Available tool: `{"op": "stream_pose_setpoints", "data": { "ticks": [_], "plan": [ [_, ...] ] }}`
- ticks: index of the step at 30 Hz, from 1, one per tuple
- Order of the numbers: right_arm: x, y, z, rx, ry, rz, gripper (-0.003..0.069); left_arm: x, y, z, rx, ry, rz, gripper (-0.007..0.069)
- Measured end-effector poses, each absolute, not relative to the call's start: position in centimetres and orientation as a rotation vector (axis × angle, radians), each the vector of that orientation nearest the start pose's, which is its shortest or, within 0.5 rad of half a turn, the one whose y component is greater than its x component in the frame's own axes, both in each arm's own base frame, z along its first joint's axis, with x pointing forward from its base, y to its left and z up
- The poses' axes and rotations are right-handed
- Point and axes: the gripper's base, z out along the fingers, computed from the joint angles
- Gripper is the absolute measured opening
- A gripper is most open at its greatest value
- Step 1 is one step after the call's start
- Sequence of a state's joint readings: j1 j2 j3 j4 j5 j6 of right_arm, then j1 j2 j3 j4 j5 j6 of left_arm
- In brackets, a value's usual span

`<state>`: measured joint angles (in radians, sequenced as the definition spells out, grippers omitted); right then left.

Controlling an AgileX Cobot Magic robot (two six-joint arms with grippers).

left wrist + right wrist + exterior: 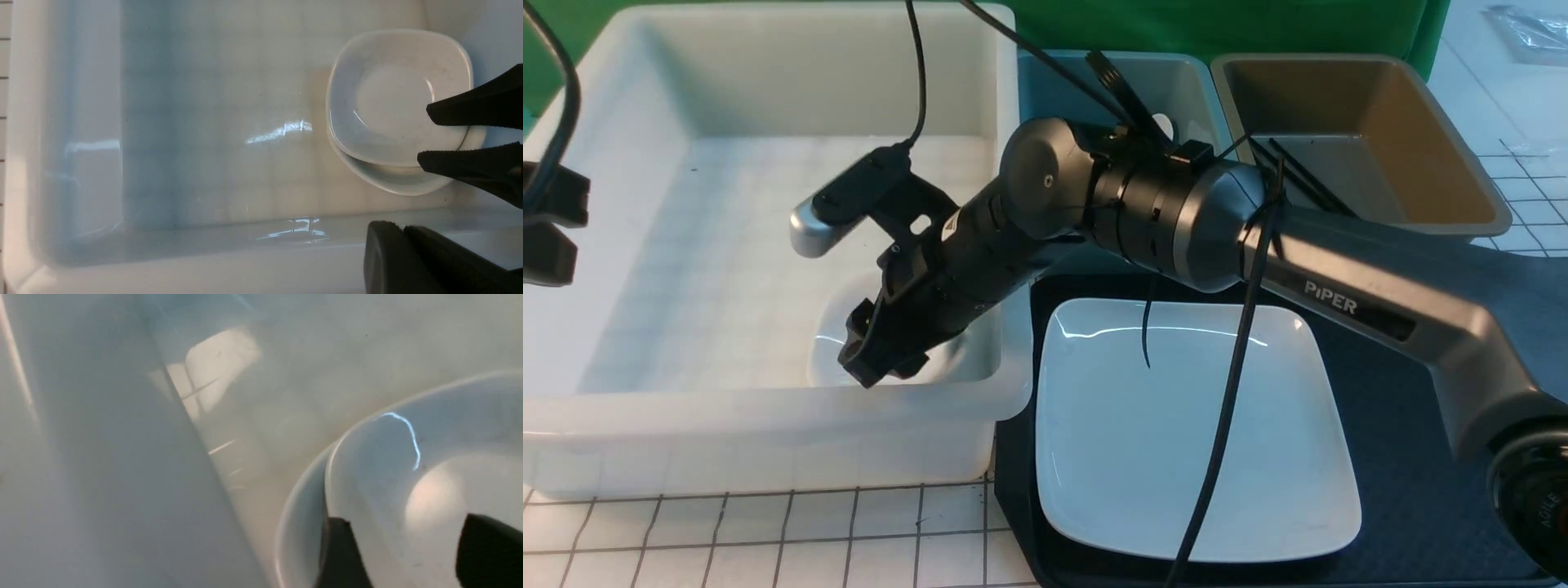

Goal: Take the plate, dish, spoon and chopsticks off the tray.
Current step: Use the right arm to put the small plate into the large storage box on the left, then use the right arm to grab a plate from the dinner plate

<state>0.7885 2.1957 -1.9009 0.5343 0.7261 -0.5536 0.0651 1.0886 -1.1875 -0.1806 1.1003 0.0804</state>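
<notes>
Reaching across from the right side, the right arm (pixel 1339 269) dips into the one white tub (pixel 768 408) that stands on the gridded desk (pixel 768 531). Its right gripper (pixel 874 363) hangs over the tub's near right corner, where two small white dishes sit stacked. In the left wrist view the upper dish (pixel 388 102) rests a little off-centre in the lower dish (pixel 388 181), so a crescent of the lower rim shows. The right gripper's two fingers (pixel 470 104) stand apart at the edge of the stack. From the right wrist view one finger sits by the upper dish's rim and the other over its hollow, with nothing pinched between them. The left gripper (pixel 402 234) hovers at the tub's far left with its fingers pressed together and nothing between them; only a sliver of it shows at the edge of the front view. One large square plate (pixel 1192 433) lies flat on the one black tray (pixel 1388 392), just right of the tub, and is the only thing seen on it, though the arm hides the tray's far part. Two bins stand behind the tray: a blue bin (pixel 1062 90) and a brown bin (pixel 1421 139). The chopsticks (pixel 1303 181) lean inside the brown bin, two thin black sticks. A small white shape in the blue bin is mostly hidden by the arm, and I cannot tell whether it is the spoon.
</notes>
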Motion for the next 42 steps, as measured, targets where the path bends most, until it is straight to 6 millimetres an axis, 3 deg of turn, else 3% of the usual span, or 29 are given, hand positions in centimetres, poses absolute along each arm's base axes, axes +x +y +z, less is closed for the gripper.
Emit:
{"op": "stream_pose_setpoints", "data": {
  "ticks": [5,7,8,9,11,12,13,14,15,16,17,20,25,28,29,31,32,34,36,37,39,42],
  "plan": [
    [33.0,36.1,27.3,-1.166,2.158,0.741,0.0470,20.1,-0.2,38.8,0.007,2.479,-0.168,-0.0016],
    [33.4,33.7,31.0,-1.098,2.127,0.720,0.0415,20.0,-0.2,38.8,0.009,2.483,-0.170,-0.0016],
    [33.6,33.2,31.3,-1.088,2.128,0.714,0.0407,20.0,-0.2,38.8,0.010,2.483,-0.169,-0.0016],
    [33.9,31.1,33.8,-1.028,2.113,0.689,0.0330,20.0,-0.3,38.8,0.013,2.481,-0.181,-0.0016],
    [34.7,27.3,36.6,-0.953,2.113,0.628,0.0199,20.0,-0.5,38.8,0.036,2.475,-0.210,-0.0016],
    [34.6,27.2,36.9,-0.951,2.108,0.626,0.0185,20.0,-0.5,38.8,0.035,2.475,-0.215,-0.0016],
    [34.7,23.7,38.9,-0.910,2.125,0.572,0.0084,20.1,-0.9,38.9,0.066,2.464,-0.253,-0.0016],
    [34.7,23.3,39.1,-0.906,2.130,0.563,0.0078,20.1,-0.9,38.9,0.071,2.462,-0.259,-0.0016],
    [34.5,19.7,40.7,-0.873,2.186,0.511,0.0042,20.1,-1.4,39.1,0.106,2.443,-0.321,-0.0016],
    [34.6,19.4,40.6,-0.872,2.199,0.505,0.0042,20.1,-1.4,39.1,0.117,2.440,-0.326,-0.0016],
    [33.9,16.2,41.6,-0.837,2.259,0.445,0.0031,20.1,-2.0,39.3,0.151,2.413,-0.393,-0.0016],
    [32.9,10.6,42.2,-0.712,2.345,0.354,0.0029,20.1,-2.6,39.7,0.207,2.368,-0.472,-0.0016],
    [29.7,3.1,40.3,-0.451,2.483,0.280,0.0028,19.9,-4.0,39.8,0.295,2.349,-0.529,-0.0016],
    [28.3,0.4,37.2,-0.289,2.572,0.324,0.0028,19.7,-5.6,39.8,0.394,2.341,-0.569,-0.0016],
    [28.3,0.3,37.3,-0.279,2.566,0.327,0.0028,19.6,-5.8,39.8,0.402,2.339,-0.571,-0.0016],
    [27.8,-0.6,33.5,-0.161,2.633,0.447,0.0028,19.7,-7.9,39.6,0.487,2.316,-0.613,-0.0016],
    [27.9,-0.6,33.4,-0.161,2.630,0.444,0.0028,19.8,-8.0,39.6,0.491,2.316,-0.617,-0.0016],
    [27.8,-0.5,31.1,-0.140,2.665,0.519,0.0036,20.0,-9.1,39.2,0.520,2.326,-0.632,-0.0016],
    [27.8,-0.1,27.6,-0.117,2.745,0.630,0.0095,20.4,-10.9,38.2,0.571,2.368,-0.652,-0.0016],
    [27.8,0.0,27.6,-0.119,2.743,0.633,0.0095,20.4,-11.0,38.2,0.573,2.367,-0.654,-0.0016],
    [27.6,0.2,24.4,-0.078,2.825,0.709,0.0209,20.9,-12.3,37.2,0.624,2.409,-0.661,-0.0016],
    [27.3,0.3,22.2,-0.051,2.876,0.766,0.0293,21.2,-13.0,36.5,0.649,2.433,-0.665,-0.0016]
  ]
}}
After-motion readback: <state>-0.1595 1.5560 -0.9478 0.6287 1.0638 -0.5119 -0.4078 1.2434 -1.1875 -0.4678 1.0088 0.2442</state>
